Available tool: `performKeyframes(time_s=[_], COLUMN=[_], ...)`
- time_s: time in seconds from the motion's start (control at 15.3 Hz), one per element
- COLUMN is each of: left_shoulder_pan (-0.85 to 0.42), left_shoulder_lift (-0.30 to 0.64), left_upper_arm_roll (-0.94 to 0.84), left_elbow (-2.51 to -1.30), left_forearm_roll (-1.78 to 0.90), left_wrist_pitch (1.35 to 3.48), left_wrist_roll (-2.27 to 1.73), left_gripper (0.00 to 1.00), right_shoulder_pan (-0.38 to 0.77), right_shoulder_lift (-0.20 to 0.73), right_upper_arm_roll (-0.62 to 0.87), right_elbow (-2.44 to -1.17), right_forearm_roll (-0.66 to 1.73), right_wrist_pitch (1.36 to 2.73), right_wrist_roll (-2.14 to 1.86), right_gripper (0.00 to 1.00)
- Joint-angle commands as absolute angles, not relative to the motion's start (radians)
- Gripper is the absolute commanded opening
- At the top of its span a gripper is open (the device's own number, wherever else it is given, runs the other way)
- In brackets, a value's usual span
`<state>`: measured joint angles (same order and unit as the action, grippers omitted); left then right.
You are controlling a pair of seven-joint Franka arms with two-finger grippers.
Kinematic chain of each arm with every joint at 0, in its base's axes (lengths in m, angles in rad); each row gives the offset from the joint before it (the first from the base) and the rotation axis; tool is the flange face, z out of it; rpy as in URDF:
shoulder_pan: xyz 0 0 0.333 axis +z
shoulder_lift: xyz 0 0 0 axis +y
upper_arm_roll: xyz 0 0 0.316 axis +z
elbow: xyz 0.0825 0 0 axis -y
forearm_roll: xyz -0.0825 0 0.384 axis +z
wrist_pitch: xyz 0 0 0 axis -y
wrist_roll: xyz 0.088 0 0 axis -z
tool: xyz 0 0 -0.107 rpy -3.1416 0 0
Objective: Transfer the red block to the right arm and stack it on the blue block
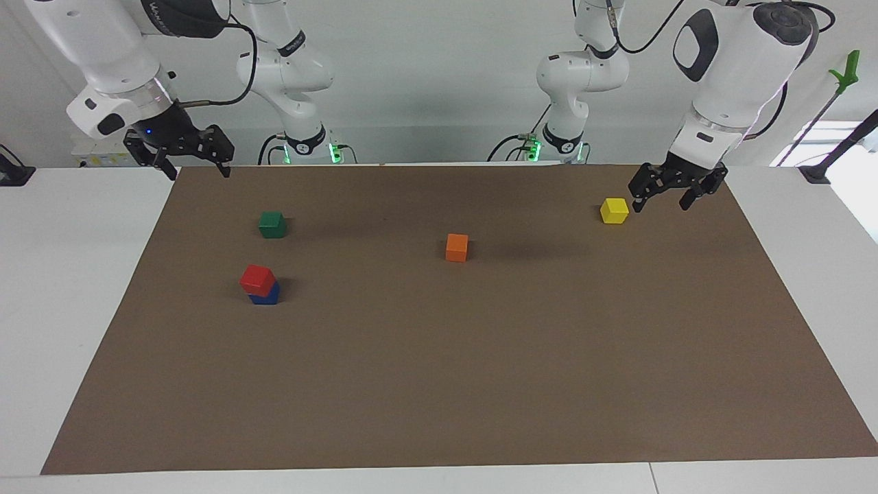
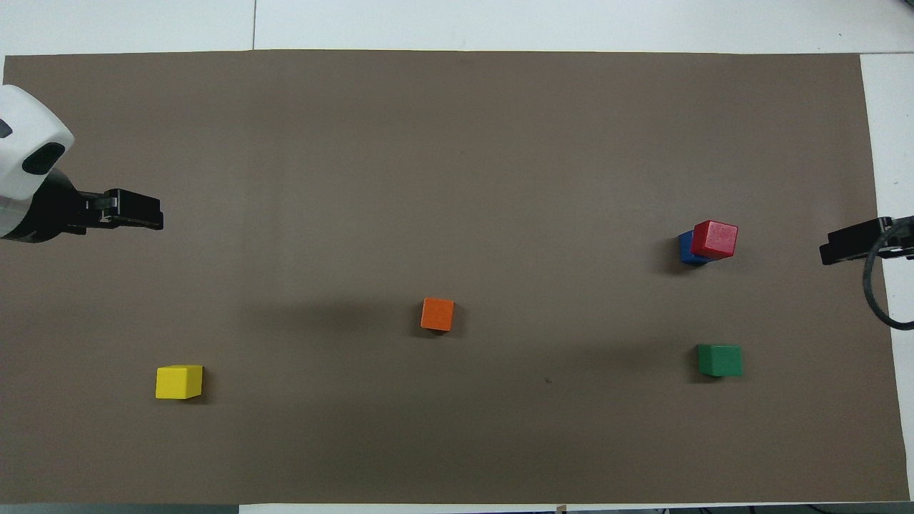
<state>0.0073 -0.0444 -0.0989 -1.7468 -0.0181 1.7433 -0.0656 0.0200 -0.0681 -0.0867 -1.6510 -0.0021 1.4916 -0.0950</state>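
Red block (image 1: 257, 278) sits on blue block (image 1: 265, 295), slightly skewed: stack looks done. My right gripper (image 1: 194, 165) and left gripper (image 1: 675, 193) hang open, empty. Next: hold clear.

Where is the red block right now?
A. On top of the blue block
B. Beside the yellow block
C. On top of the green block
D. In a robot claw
A: the red block sits on the blue block, slightly askew, and neither the left claw nor the right claw holds anything.
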Motion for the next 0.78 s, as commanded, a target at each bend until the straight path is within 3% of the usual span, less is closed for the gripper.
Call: performKeyframes(time_s=[0.0,0.72], left_shoulder_pan=[0.015,0.015], left_shoulder_lift=[-0.063,-0.063], left_upper_arm_roll=[-0.100,-0.100], left_elbow=[-1.752,-1.752], left_forearm_roll=[-0.031,-0.031], left_wrist_pitch=[1.726,1.726], left_wrist_roll=[-0.061,-0.061], left_gripper=[1.00,1.00], right_shoulder_pan=[0.018,0.021], right_shoulder_lift=[-0.074,-0.075], right_upper_arm_roll=[-0.094,-0.091], right_elbow=[-1.646,-1.652], right_forearm_roll=[-0.003,-0.044], right_wrist_pitch=[1.493,1.505], right_wrist_roll=[-0.120,-0.117], right_gripper=[1.00,1.00])
